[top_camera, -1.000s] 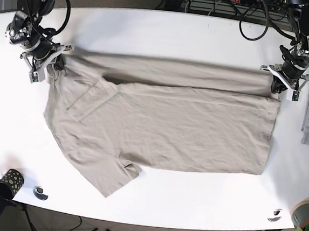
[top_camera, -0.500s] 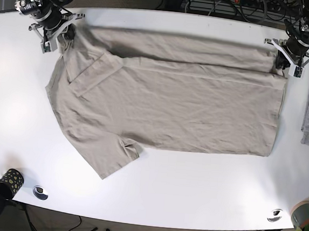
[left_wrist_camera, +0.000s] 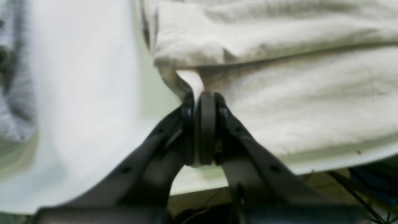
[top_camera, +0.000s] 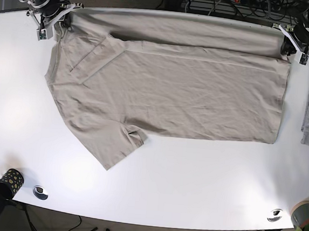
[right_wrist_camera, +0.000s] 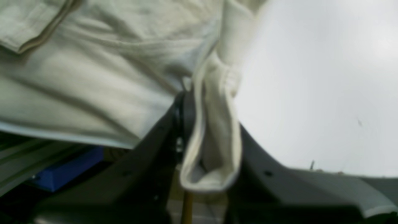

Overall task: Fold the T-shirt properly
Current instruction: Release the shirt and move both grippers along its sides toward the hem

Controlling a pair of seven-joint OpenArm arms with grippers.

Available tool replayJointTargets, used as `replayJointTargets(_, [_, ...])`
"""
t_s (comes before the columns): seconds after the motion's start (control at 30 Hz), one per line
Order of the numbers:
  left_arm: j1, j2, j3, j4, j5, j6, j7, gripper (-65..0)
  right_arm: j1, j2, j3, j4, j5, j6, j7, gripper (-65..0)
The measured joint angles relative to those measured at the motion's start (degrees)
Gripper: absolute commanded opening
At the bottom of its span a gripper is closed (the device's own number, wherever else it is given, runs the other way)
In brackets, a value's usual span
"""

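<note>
Both claws, left claw (top_camera: 291, 45) and right claw (top_camera: 55, 23), clench corners of the beige T-shirt (top_camera: 173, 90) at the white table (top_camera: 192, 178)'s far edge, their fingertips buried in blurred cloth.

The beige short-sleeved cotton T-shirt (top_camera: 173, 90) lies spread flat across the far half of the white bench (top_camera: 192, 178), its length running sideways, with the collar end toward the base view's left and the straight hem toward the right. Its far long edge is folded over into a narrow band reaching the bench's back rim, one sleeve lies folded onto the body near the far left corner, and the other sleeve sticks out toward the near side, its cuff slightly rumpled. The fabric shows light wrinkles.
</note>
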Motion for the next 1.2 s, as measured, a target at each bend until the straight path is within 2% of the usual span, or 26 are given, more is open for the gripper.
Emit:
replayJointTargets(0.1, [0.0,0.1,-1.3,0.0,0.0,-1.1,0.0,-64.4,0.2,0.0,-0.1,0.0,0.0,0.02,0.0,-56.9])
replayJointTargets(0.2, [0.0,0.2,-2.3,0.0,0.0,-1.6,0.1,-63.2,0.3,0.0,0.0,0.0,0.0,0.0,0.0,-38.4])
replayJointTargets(0.23, [0.0,0.2,-2.3,0.0,0.0,-1.6,0.4,-60.0,0.3,0.1,0.0,0.0,0.0,0.0,0.0,-30.4])
replayJointTargets(0.3, [0.0,0.1,-2.4,0.0,0.0,-1.6,0.4,-52.1,0.3,0.0,0.1,0.0,0.1,0.0,0.0,-19.8])
replayJointTargets(0.37, [0.0,0.2,-2.4,0.0,-0.1,-1.6,0.4,-41.5,0.3,0.0,0.3,0.0,0.0,0.0,0.2,-11.9])
replayJointTargets(0.43, [0.0,0.2,-2.5,0.3,-0.2,-1.6,0.5,-34.7,0.3,0.0,0.4,0.0,0.0,-0.02,0.1,-10.3])
replayJointTargets(0.5, [0.0,0.7,-3.5,1.8,-0.2,-1.6,0.8,-31.5,0.5,-0.1,1.5,0.0,0.5,0.07,0.1,-10.3])
replayJointTargets(0.53, [0.0,1.2,-4.0,2.6,-0.3,-1.6,0.6,-31.0,0.5,-0.3,2.2,0.0,1.4,1.11,0.0,-10.3])
replayJointTargets(0.67, [-0.2,3.3,-5.6,6.0,-0.3,-2.5,0.5,-30.6,0.4,-0.2,5.8,0.4,7.5,1.36,-0.1,-10.3])
replayJointTargets(0.8, [-0.2,4.2,-5.4,8.3,-4.4,-3.4,2.1,-30.6,0.5,0.2,7.0,0.7,11.1,1.31,0.0,-10.3])
replayJointTargets(0.93, [-1.9,4.0,-6.9,9.7,-8.2,-3.4,8.9,-30.6,2.2,1.3,6.5,1.4,11.3,1.49,-0.5,-10.3])
replayJointTargets(1.0, [-3.5,3.9,-7.6,10.2,-8.6,-3.3,11.0,-30.6,3.7,2.1,6.0,1.4,11.3,1.46,-0.5,-10.3])
replayJointTargets(1.2, [-10.3,4.2,-7.1,10.7,-9.4,-3.3,13.8,-30.6,9.1,4.0,4.5,0.6,11.6,1.49,0.0,-10.3])
